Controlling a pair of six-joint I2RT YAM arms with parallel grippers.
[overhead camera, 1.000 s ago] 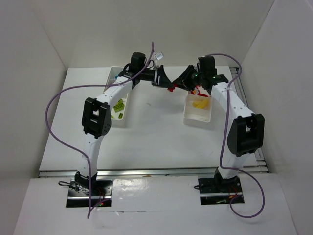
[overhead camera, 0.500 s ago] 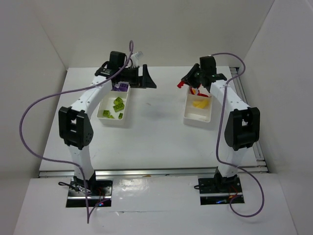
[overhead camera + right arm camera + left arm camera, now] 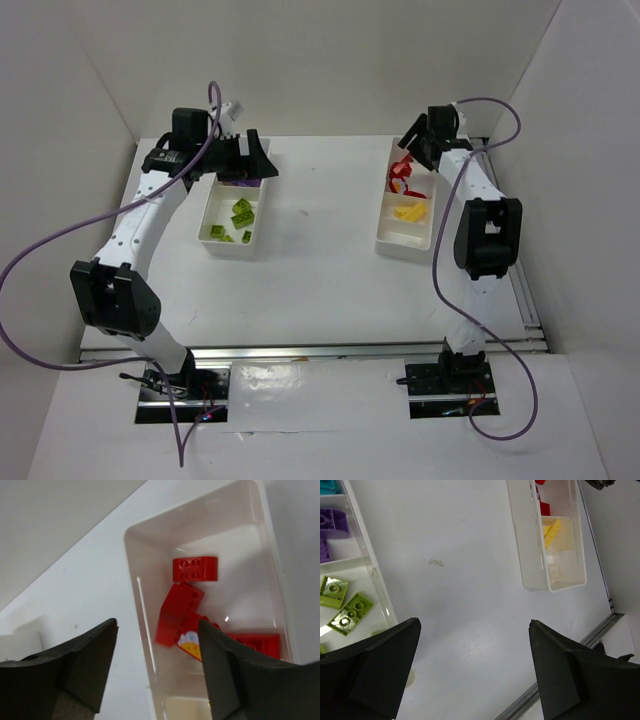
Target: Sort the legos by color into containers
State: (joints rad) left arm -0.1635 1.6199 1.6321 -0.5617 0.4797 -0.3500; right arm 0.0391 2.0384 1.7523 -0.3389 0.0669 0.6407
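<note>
Legos sorted by colour in two trays, both grippers spread and clamped on nothing.

On the left: left gripper [image 3: 475, 670] with fingers wide apart above the bare worktop [image 3: 470, 580], just beside the left tray [image 3: 367, 565], with teal legos [image 3: 327, 486], purple legos [image 3: 332, 522] and lime green legos [image 3: 350, 612] in separate compartments. On the right: right gripper [image 3: 157, 665] parted over the far compartment of the right tray [image 3: 140, 595], above the red legos [image 3: 195, 568]. Among them, a tilted red brick [image 3: 180, 610], blurred at its lower edge, perhaps leaning on the pieces beneath. Yellow legos [image 3: 551, 530] in the next compartment.
</note>
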